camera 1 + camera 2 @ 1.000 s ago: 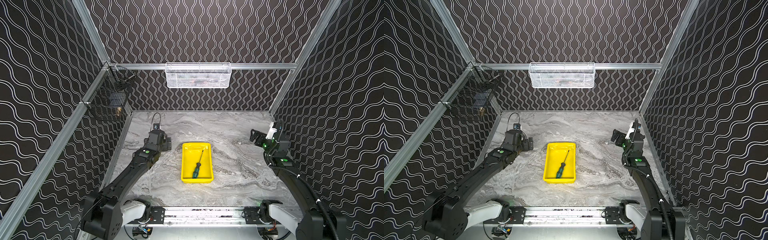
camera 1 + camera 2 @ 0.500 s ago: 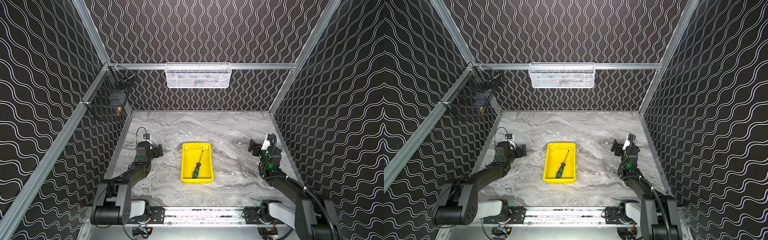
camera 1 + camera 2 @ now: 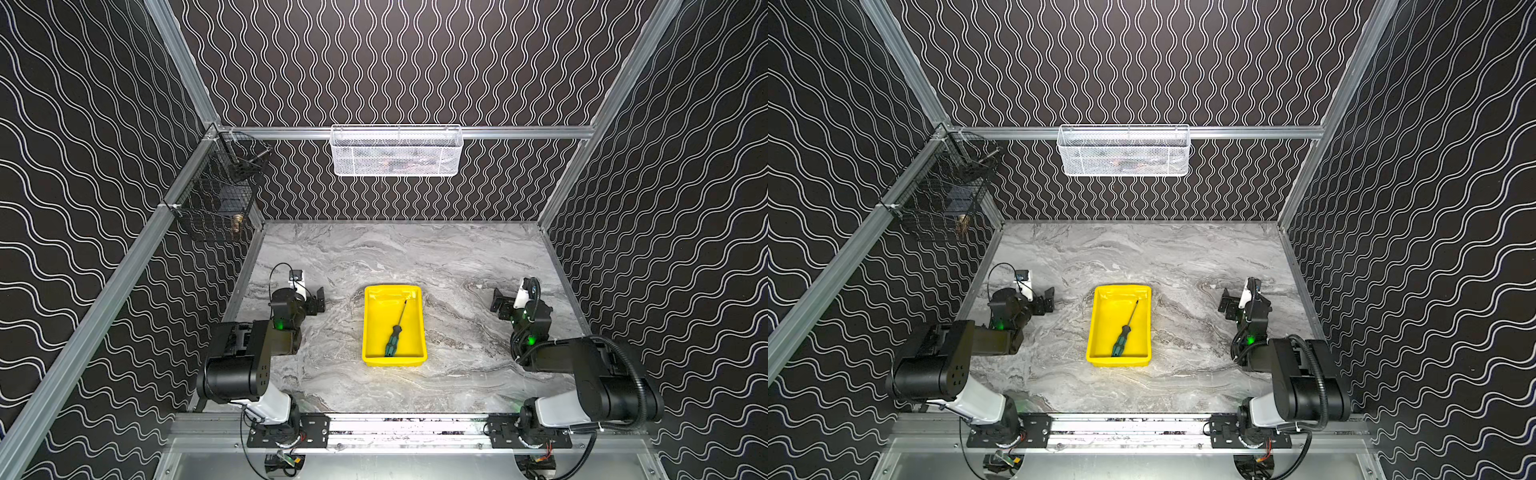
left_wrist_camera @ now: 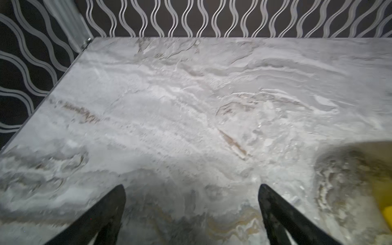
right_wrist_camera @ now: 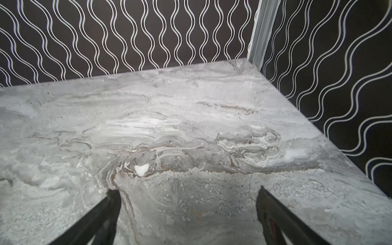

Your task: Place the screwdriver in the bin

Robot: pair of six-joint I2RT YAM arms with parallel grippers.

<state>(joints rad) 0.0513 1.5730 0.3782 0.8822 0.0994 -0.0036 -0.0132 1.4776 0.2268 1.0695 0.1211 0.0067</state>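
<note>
Both top views are showing the screwdriver (image 3: 394,334) lying inside the bin (image 3: 367,328); left gripper (image 4: 191,187) and right gripper (image 5: 187,191) are hanging wide-jawed, holding nothing.

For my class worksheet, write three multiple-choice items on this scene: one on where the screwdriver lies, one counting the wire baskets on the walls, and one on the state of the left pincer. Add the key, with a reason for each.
1. Where does the screwdriver lie?
A. inside the yellow bin
B. on the table beside it
C. held up in the air

2. How many wire baskets hang on the walls?
A. one
B. two
C. four

3. How is the left pincer?
A. shut on the screwdriver
B. gripping the bin's rim
C. open and empty

Key:
1 A: both top views show it lying aslant on the bin's floor.
2 B: a white mesh basket hangs on the back rail and a black wire basket on the left rail.
3 C: the left wrist view shows its jaws wide apart with nothing between them.
</note>
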